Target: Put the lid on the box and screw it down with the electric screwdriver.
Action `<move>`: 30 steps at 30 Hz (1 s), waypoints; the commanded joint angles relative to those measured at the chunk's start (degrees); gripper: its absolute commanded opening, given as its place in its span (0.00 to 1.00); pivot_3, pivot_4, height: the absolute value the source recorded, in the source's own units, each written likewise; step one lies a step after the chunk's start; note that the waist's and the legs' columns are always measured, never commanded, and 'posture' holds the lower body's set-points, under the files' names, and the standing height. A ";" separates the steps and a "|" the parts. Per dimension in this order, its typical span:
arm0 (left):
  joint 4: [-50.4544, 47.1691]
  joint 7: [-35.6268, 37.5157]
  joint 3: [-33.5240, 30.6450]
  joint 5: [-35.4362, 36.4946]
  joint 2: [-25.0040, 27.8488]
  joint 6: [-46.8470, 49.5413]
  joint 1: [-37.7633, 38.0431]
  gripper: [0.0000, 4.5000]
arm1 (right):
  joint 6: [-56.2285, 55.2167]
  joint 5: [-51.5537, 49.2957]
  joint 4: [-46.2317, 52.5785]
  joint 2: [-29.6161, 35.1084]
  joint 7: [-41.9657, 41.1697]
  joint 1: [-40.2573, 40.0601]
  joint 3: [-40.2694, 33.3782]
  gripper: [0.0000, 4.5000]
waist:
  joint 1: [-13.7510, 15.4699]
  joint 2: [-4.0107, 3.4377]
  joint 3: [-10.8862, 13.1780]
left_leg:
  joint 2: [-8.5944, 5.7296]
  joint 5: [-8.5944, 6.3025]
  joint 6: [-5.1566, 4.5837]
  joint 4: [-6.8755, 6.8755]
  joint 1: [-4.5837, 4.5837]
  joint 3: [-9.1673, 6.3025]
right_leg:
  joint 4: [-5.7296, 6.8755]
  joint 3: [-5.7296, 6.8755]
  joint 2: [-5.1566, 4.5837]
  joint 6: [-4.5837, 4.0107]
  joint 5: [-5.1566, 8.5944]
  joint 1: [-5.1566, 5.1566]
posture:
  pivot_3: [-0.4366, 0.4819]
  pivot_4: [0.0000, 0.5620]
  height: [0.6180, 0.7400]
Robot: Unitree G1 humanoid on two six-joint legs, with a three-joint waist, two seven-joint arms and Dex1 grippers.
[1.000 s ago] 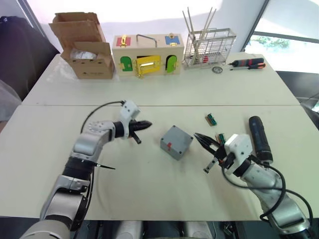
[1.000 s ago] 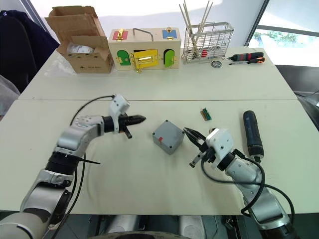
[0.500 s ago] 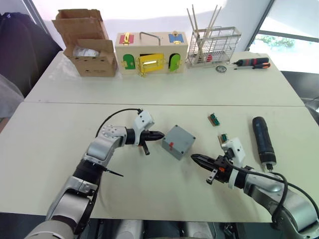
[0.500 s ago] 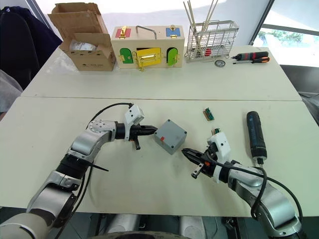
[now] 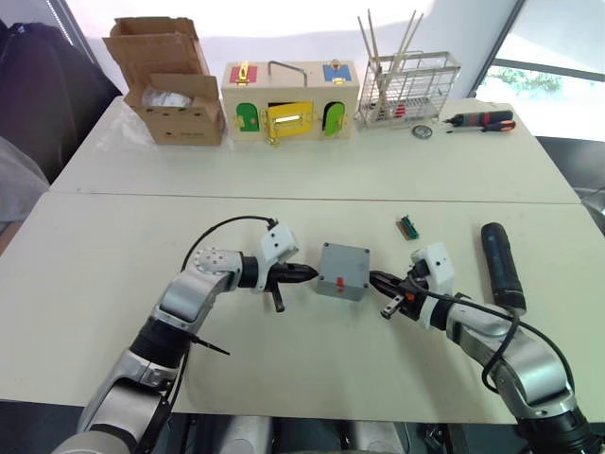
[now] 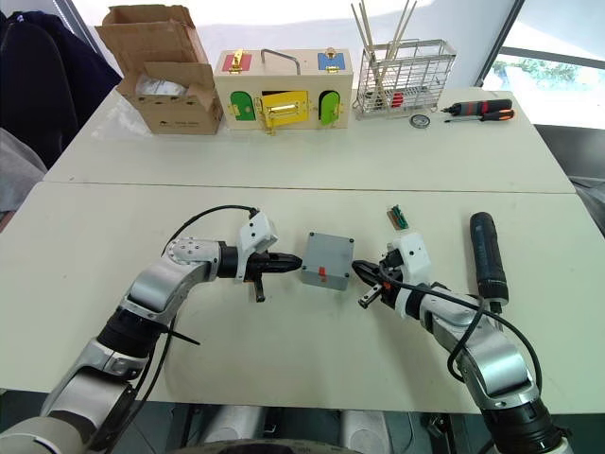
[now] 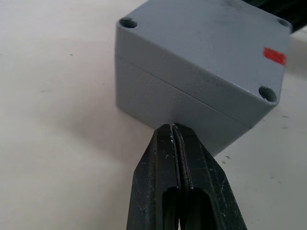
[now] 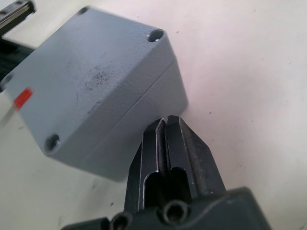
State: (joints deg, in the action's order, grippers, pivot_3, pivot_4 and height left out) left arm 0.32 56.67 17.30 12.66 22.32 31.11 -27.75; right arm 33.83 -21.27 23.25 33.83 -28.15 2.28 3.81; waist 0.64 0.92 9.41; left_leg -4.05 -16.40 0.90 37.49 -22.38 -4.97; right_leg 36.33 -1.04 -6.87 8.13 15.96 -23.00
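The grey box (image 5: 342, 276) sits mid-table with the lid (image 7: 206, 52) resting on top of it; a seam runs between the two and a red mark shows on the lid. Screw holes show at the lid's corners. My left gripper (image 5: 310, 274) is shut, its tips (image 7: 172, 127) pressed against the box's left side. My right gripper (image 5: 375, 278) is shut too, and its tips (image 8: 166, 120) touch the box's right side. The black electric screwdriver (image 5: 499, 265) lies on the table to the right of my right arm, nothing holding it.
Along the far table stand a cardboard carton (image 5: 170, 95), a wooden box with coloured doors (image 5: 288, 99) and a wire rack (image 5: 406, 90). A red-and-black hand screwdriver (image 5: 477, 120) lies at the far right. A small green connector (image 5: 407, 226) lies behind the box.
Both grippers have closed in on the box, the left from its left, the right from the near right. The box has turned between them to sit squarer.
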 commanded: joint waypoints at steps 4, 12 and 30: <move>-2.88 -1.05 0.89 0.71 -1.79 0.48 -0.27 0.00 | -1.84 0.76 1.01 -1.47 -1.72 0.81 0.24 0.01 | 0.00 0.00 0.00 | -0.01 0.00 0.00 0.01 0.00 -0.01 | 0.03 0.00 0.00 0.00 0.00 0.00 | 0.48 0.27 0.92; -1.32 -1.61 0.52 -0.06 -1.40 -0.52 -0.68 0.00 | -1.06 1.02 2.38 -1.87 -1.65 -0.32 -0.59 0.01 | 0.00 0.00 0.00 | -0.01 0.00 0.00 0.13 0.00 -0.01 | 0.12 0.00 0.00 0.00 0.00 0.00 | 0.48 0.27 0.92; -13.82 7.61 -5.67 13.71 6.22 7.35 -8.34 0.00 | 0.81 -6.46 14.01 -1.81 1.63 -16.83 -22.10 0.66 | -0.05 -0.07 0.01 | 0.01 -0.09 -0.15 0.35 -0.05 -0.01 | 0.22 -0.02 0.01 0.00 0.00 0.04 | 0.48 0.27 0.92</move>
State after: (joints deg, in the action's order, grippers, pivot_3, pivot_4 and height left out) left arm -10.14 63.68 10.75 25.14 28.57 38.39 -35.81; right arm 35.28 -28.19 35.86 31.95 -27.02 -14.33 -16.77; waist 0.59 0.85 9.41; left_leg -4.04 -16.49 0.74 37.85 -22.43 -4.97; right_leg 36.57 -1.06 -6.86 8.13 15.96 -22.97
